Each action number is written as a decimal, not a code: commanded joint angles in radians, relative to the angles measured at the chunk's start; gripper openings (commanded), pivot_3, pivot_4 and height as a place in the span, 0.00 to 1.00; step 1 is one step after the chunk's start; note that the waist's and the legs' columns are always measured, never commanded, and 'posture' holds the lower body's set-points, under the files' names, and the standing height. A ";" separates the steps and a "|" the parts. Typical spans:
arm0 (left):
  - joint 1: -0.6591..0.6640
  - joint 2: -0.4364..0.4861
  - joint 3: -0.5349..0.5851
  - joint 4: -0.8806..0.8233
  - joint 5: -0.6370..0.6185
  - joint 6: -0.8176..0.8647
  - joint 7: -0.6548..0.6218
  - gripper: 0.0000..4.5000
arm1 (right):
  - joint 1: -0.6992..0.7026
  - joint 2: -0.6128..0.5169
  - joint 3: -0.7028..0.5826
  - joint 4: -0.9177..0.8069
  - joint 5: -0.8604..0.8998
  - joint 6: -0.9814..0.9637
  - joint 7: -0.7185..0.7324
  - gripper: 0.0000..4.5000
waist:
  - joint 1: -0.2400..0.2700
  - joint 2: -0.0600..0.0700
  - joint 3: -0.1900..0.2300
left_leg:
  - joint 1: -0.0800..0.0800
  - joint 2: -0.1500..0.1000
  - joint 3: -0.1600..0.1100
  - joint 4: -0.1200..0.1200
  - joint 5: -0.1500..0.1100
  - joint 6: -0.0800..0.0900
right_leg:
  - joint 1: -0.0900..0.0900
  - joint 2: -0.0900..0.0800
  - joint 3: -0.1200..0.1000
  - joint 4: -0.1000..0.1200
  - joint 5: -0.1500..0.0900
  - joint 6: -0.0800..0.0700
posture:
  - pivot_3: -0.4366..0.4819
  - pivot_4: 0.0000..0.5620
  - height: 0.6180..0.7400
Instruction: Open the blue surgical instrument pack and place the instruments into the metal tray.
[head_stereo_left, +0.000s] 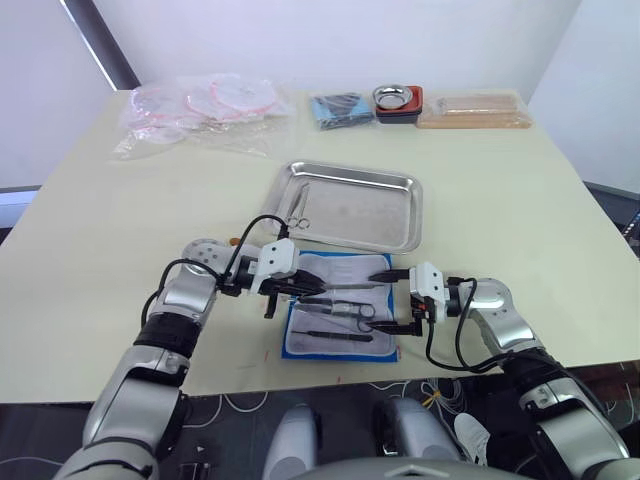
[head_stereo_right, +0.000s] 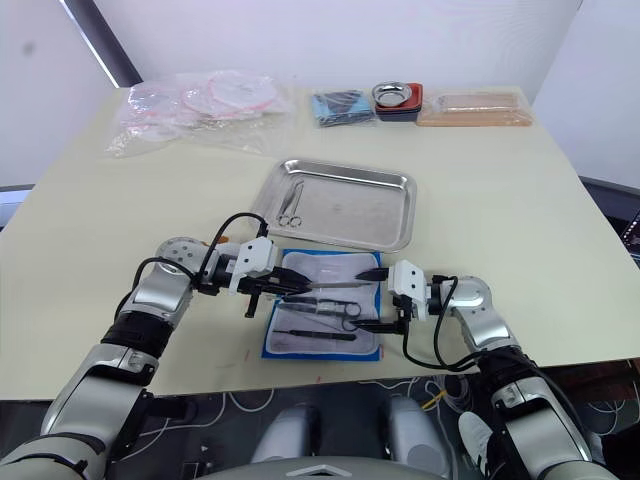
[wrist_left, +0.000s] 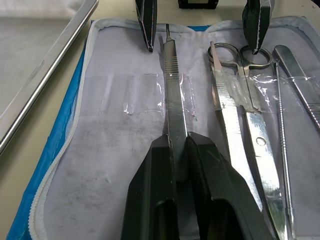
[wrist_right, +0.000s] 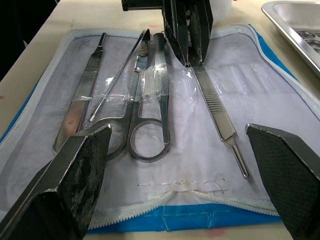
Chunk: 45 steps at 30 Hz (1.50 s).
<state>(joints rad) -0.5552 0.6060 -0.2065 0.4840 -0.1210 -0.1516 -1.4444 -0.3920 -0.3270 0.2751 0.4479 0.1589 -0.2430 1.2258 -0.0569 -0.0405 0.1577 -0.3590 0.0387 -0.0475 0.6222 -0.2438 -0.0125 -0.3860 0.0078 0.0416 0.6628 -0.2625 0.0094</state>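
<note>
pack: blue surgical instrument pack (head_stereo_left: 340, 305) lies open, lining up, just beside the near rim of the metal tray (head_stereo_left: 352, 204).
left gripper: left gripper (wrist_left: 177, 150) is clamped on the scalpel handle (wrist_left: 173, 100), which lies along the pack lining on the tray side.
right gripper: right gripper (wrist_right: 182, 145) is spread wide and holds nothing, hovering over the pack edge opposite the left gripper.
still in pack: scissors (wrist_right: 145, 100), a thin probe (wrist_right: 117, 77) and a flat handle (wrist_right: 85, 85), on the side away from the tray.
in tray: one ring-handled tool (head_stereo_left: 298, 212) near the tray's left end; maybe a second thin piece beside it, too small to be sure.
step: draw the scalpel handle out of its clear loop.
do it well: pull along its length, keep it low until free, then lift over the rim; right gripper could pin the pack if it drags.
wrist views add: clear retaining loops and tape over the scissors, and the grip point on the handle.
head views add: tray position and contents.
</note>
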 joint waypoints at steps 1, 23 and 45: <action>-0.011 0.029 0.008 -0.046 0.001 0.040 0.003 0.02 | 0.057 -0.011 0.062 0.102 -0.082 0.052 -0.016 1.00 | 0.000 0.000 0.000 | 0.000 0.000 0.000 0.000 0.000 0.000 | 0.000 0.000 0.000 0.000 0.000 0.000 | 0.48 0.27 1.00; -0.025 0.214 -0.028 -0.367 -0.012 0.396 -0.060 0.02 | 0.059 0.004 0.068 0.113 -0.085 0.045 -0.019 1.00 | -0.004 0.002 0.002 | -0.001 0.000 -0.001 0.001 0.000 0.000 | 0.000 0.000 0.000 0.000 -0.002 -0.003 | 0.48 0.27 1.00; -0.036 0.370 0.000 -0.419 -0.037 0.496 -0.122 0.02 | 0.050 0.011 0.072 0.123 -0.089 0.040 -0.014 1.00 | -0.010 0.001 0.003 | -0.001 0.001 -0.001 0.001 0.000 0.000 | 0.000 0.001 0.000 0.000 -0.002 -0.004 | 0.48 0.27 1.00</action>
<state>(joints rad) -0.5796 0.9561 -0.2417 0.0880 -0.1408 0.3476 -1.5407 -0.3955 -0.3155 0.2755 0.4513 0.1568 -0.2435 1.2235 -0.0670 -0.0395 0.1604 -0.3596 0.0394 -0.0481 0.6229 -0.2438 -0.0125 -0.3865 0.0088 0.0415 0.6628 -0.2645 0.0059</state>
